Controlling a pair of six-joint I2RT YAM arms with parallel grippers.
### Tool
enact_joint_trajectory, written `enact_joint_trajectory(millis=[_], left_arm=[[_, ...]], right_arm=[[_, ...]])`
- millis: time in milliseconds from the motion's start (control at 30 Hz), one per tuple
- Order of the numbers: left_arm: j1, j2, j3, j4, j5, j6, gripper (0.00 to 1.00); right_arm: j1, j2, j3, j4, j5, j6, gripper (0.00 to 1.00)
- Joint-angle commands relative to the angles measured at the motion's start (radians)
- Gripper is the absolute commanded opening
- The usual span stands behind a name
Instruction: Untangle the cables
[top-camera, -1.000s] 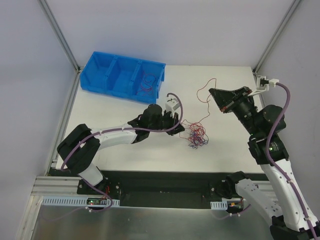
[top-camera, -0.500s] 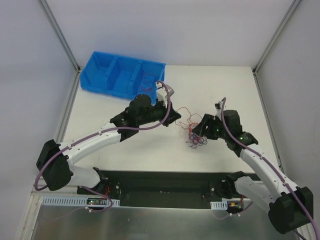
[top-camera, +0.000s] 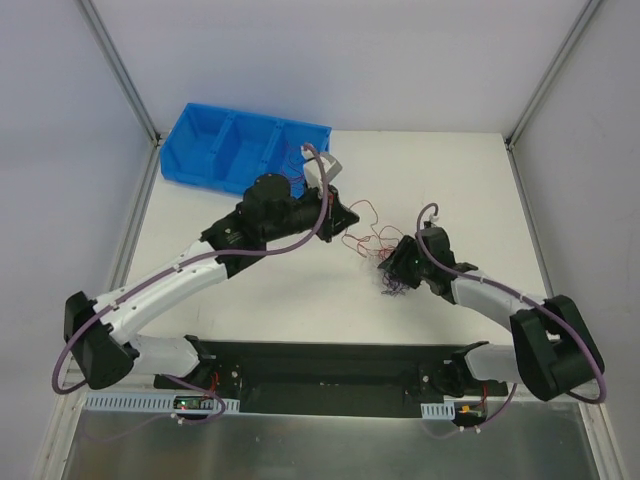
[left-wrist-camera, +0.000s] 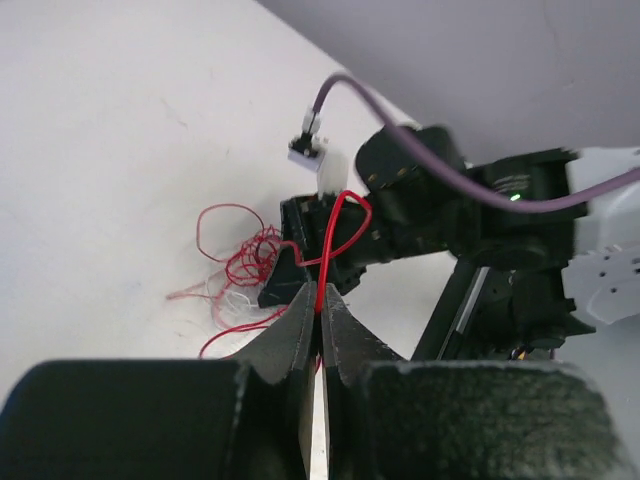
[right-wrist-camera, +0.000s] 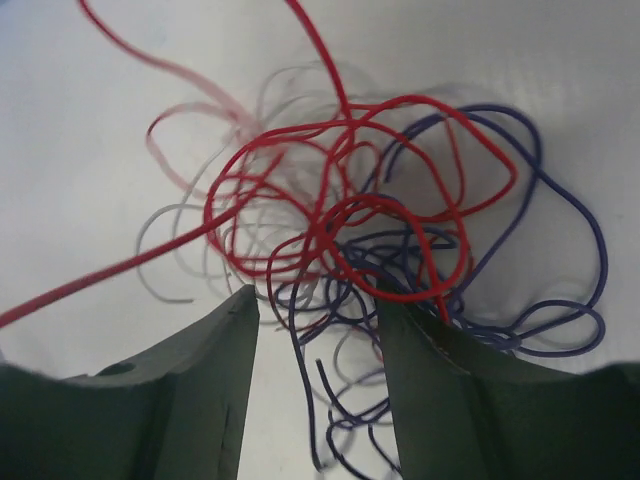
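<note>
The cables (top-camera: 393, 278) are a small tangle of red, white and dark purple wires on the white table, right of centre. My left gripper (top-camera: 350, 218) hangs up and left of the tangle, shut on one red wire (left-wrist-camera: 322, 268) that runs back down to the bunch (left-wrist-camera: 240, 265). My right gripper (top-camera: 388, 268) is down on the tangle, open. In the right wrist view its fingers (right-wrist-camera: 215, 350) stand apart on either side of purple and red loops (right-wrist-camera: 380, 240), with several strands lying between them.
A blue bin (top-camera: 225, 150) with three compartments stands at the back left; thin red wires (top-camera: 292, 165) lie in its right compartment. Loose red loops (top-camera: 365, 235) stretch between the two grippers. A black rail runs along the near table edge (top-camera: 320, 355).
My right arm has swung down from the back right onto the tangle and opened. My left gripper has closed on a red wire and drawn it up and back toward the bin.
</note>
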Motion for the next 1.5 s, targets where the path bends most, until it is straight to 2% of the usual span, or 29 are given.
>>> enact_joint_trajectory(millis=[0, 167, 267, 367, 733, 1000, 1133, 1467], left_arm=[[-0.005, -0.173, 0.154, -0.086, -0.103, 0.129, 0.00], [-0.006, -0.287, 0.245, -0.187, -0.296, 0.247, 0.00], [-0.006, -0.320, 0.283, -0.210, -0.344, 0.276, 0.00], [-0.005, -0.343, 0.303, -0.230, -0.375, 0.311, 0.00], [0.017, -0.232, 0.328, -0.285, -0.580, 0.397, 0.00], [0.260, -0.046, 0.377, -0.238, -0.481, 0.229, 0.00], [0.304, 0.060, 0.426, -0.155, -0.445, 0.223, 0.00], [0.382, 0.252, 0.633, -0.112, -0.412, 0.250, 0.00]], right_arm=[[0.002, 0.063, 0.011, 0.051, 0.225, 0.118, 0.53], [-0.007, 0.077, -0.029, 0.056, 0.320, 0.181, 0.53], [-0.009, 0.059, -0.045, 0.060, 0.362, 0.194, 0.53], [-0.019, 0.054, -0.076, 0.120, 0.336, 0.192, 0.53], [-0.023, 0.038, -0.125, 0.238, 0.262, 0.145, 0.53], [-0.023, 0.016, -0.159, 0.297, 0.250, 0.133, 0.53], [-0.023, 0.025, -0.153, 0.307, 0.233, 0.124, 0.53], [-0.026, 0.036, -0.151, 0.327, 0.213, 0.115, 0.53]])
